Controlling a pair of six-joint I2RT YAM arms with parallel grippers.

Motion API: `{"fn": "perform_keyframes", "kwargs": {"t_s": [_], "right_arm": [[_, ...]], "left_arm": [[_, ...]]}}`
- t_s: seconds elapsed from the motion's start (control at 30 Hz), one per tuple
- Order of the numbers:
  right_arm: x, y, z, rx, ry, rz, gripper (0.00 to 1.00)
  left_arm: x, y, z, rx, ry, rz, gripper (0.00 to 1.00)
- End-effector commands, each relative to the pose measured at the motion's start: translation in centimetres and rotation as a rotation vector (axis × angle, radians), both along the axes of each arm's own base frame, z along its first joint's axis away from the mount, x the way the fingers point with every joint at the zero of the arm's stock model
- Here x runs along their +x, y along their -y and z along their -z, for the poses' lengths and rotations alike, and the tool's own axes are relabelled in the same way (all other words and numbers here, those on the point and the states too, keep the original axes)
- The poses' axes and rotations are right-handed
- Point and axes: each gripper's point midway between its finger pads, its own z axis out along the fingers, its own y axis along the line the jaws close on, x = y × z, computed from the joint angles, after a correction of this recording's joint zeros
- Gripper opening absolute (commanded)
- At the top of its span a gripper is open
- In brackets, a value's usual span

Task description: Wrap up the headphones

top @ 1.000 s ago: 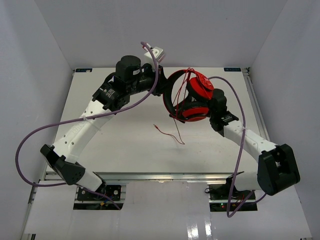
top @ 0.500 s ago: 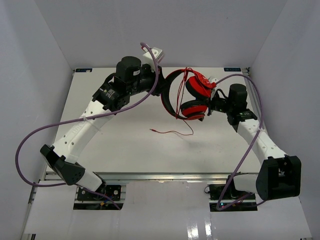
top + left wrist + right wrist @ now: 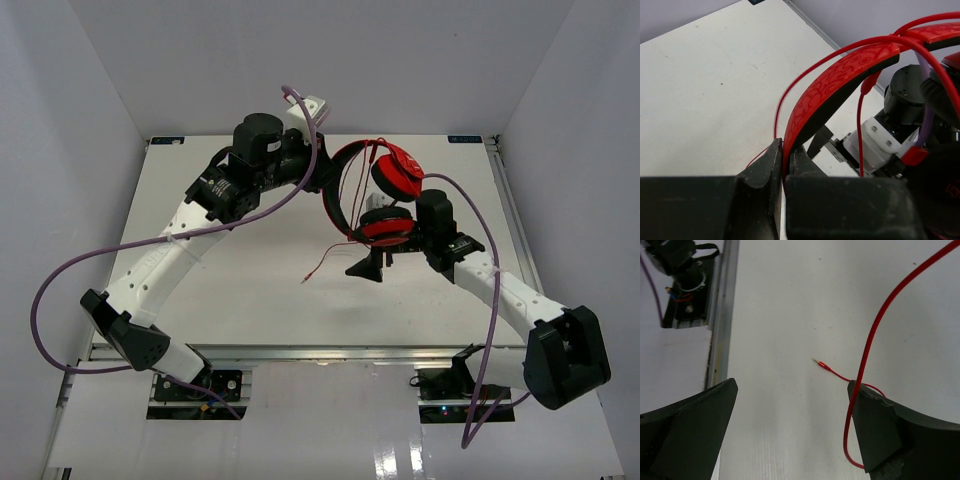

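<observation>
Firstly, top external view. Item: headphones (image 3: 388,228), red, held aloft over the back middle of the white counter (image 3: 240,290). The headband (image 3: 334,200) stands on edge and arches leftward. Two round ear cups (image 3: 398,175) sit to its right, one above the other in the picture. The left pincer (image 3: 318,182) meets the headband at its left side. The right pincer (image 3: 366,268) sits just below the lower ear cup, fingers spread and pointing nearly level to the left. A thin red cable (image 3: 320,266) trails from the headphones down to the counter, its loose end left of the right pincer.

Next, left wrist view. The left pincer is clamped narrow on the edge of the headband (patterned red outside, black inside). Cable strands cross the band higher up.

Lastly, right wrist view. The right pincer is wide apart, the counter showing between its fingers (image 3: 685,432). The cable curves down beside the right-hand finger; contact cannot be told. Its metal-tipped plug (image 3: 819,362) lies on the counter.
</observation>
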Motion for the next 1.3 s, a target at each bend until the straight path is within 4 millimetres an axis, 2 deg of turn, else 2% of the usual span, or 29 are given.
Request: {"fn": "perform_keyframes", "kwargs": {"t_s": [0.0, 0.07, 0.1, 0.13, 0.17, 0.23, 0.27, 0.37, 0.43, 0.57, 0.87, 0.97, 1.03, 1.13, 1.27], "right_arm": [[5.1, -0.5, -1.0, 0.004, 0.096, 0.201, 0.97], [5.3, -0.8, -0.5, -0.011, 0.09, 0.187, 0.93], [5.1, -1.0, -0.1, -0.014, 0.083, 0.168, 0.88], [4.6, -1.3, 0.6, -0.02, 0.068, 0.133, 0.8], [4.4, -1.5, 1.1, -0.026, 0.057, 0.127, 0.79], [2.7, -1.6, 2.6, -0.028, 0.027, 0.065, 0.52], [2.2, -1.6, 2.5, -0.014, 0.041, 0.046, 0.48], [-0.1, -0.7, 4.0, -0.014, 0.048, 0.004, 0.18], [-1.1, -0.1, 3.3, 0.006, 0.1, 0.0, 0.09], [-2.1, 1.0, 2.7, -0.01, 0.141, 0.01, 0.08], [-0.9, 2.3, 1.6, -0.193, 0.284, 0.092, 0.08], [0.5, 2.8, 0.4, -0.312, 0.408, 0.17, 0.08], [1.9, 3.4, -1.2, -0.411, 0.545, 0.236, 0.08], [4.8, 4.6, -5.3, -0.491, 0.716, 0.384, 0.08], [8.9, 7.1, -11.5, -0.574, 0.929, 0.626, 0.08]], "left_arm": [[-1.8, -0.6, -6.2, -0.156, 0.088, 0.006, 0.0], [-1.8, -0.6, -6.6, -0.172, 0.093, 0.006, 0.0], [-1.8, -0.5, -6.7, -0.179, 0.092, 0.005, 0.0], [-1.7, -0.5, -6.8, -0.188, 0.091, -0.002, 0.0], [-1.6, -0.6, -6.8, -0.192, 0.087, -0.011, 0.0], [-1.0, -1.1, -7.3, -0.218, 0.09, -0.064, 0.0], [-0.8, -1.2, -7.4, -0.227, 0.091, -0.079, 0.0], [0.5, -2.5, -8.0, -0.24, 0.106, -0.187, 0.0], [1.5, -3.6, -7.8, -0.229, 0.099, -0.263, 0.0], [3.5, -6.3, -6.8, -0.167, 0.074, -0.396, 0.0], [8.2, -10.5, -3.8, -0.003, 0.07, -0.616, 0.0], [10.1, -10.8, -1.5, 0.085, 0.067, -0.663, 0.0], [11.3, -10.3, 0.9, 0.151, 0.047, -0.655, 0.0], [12.1, -9.2, 4.8, 0.249, 0.004, -0.606, 0.0], [11.2, -6.8, 9.9, 0.406, -0.03, -0.478, 0.0]]}}
